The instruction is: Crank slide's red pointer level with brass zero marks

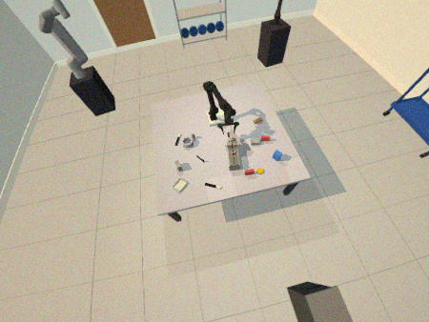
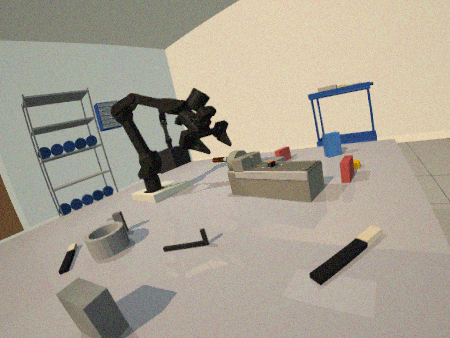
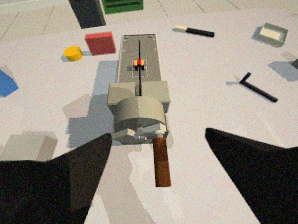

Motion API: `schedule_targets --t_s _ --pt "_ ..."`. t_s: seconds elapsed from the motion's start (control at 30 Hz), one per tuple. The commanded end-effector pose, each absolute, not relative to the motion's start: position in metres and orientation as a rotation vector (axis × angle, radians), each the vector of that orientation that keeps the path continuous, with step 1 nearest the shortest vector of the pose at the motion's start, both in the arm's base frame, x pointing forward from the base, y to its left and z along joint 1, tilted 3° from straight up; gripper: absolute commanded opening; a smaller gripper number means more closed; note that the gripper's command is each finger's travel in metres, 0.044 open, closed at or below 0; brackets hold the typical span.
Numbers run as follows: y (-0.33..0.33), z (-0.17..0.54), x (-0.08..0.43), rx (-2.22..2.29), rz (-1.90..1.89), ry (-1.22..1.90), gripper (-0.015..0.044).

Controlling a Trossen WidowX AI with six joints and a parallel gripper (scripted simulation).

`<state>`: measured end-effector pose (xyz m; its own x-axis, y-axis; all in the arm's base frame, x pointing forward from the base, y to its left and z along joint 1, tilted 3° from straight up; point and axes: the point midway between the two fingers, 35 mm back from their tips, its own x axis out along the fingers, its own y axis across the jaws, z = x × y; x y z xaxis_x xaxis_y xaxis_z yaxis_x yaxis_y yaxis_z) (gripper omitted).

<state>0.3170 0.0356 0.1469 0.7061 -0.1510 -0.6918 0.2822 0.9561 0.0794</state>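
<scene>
The grey machine (image 1: 234, 162) (image 2: 275, 188) (image 3: 129, 51) stands on the table, its long bed pointing away from the arm. A red pointer (image 3: 139, 62) sits on the slot between small yellow marks; whether it is exactly level with them is too small to tell. The crank's brown handle (image 2: 219, 160) (image 3: 161, 162) sticks out from the machine's near end, toward the arm. My gripper (image 1: 230, 127) (image 2: 220, 147) (image 3: 158, 134) is open and empty above the handle. In the wrist view the handle shows between the spread fingers, nearer the middle than either finger, and touches neither.
A grey block (image 1: 255, 141) (image 3: 30, 146), a blue block (image 1: 277, 155) (image 2: 332, 144) and a red block (image 2: 347, 169) (image 3: 100, 43) stand on one side of the machine. On the other lie a black bent tool (image 2: 185, 246) (image 3: 260, 90) and a grey ring (image 2: 107, 243).
</scene>
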Motion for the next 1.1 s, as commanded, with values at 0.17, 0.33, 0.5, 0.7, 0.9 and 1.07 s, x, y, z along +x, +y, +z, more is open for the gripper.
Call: schedule_targets --t_s 0.17,0.33,0.5,0.7,0.9,1.07 --pt "0.036 0.128 0.317 0.180 -0.250 0.763 0.0440" --pt "0.036 0.120 0.317 0.180 -0.250 0.763 0.0440" --pt "0.037 0.112 0.317 0.180 -0.250 0.763 0.0440" --pt "0.037 0.102 0.317 0.180 -0.250 0.763 0.0440" --pt "0.038 0.093 0.316 0.180 -0.250 0.763 0.0440" --pt "0.038 0.089 0.316 0.180 -0.250 0.763 0.0414"
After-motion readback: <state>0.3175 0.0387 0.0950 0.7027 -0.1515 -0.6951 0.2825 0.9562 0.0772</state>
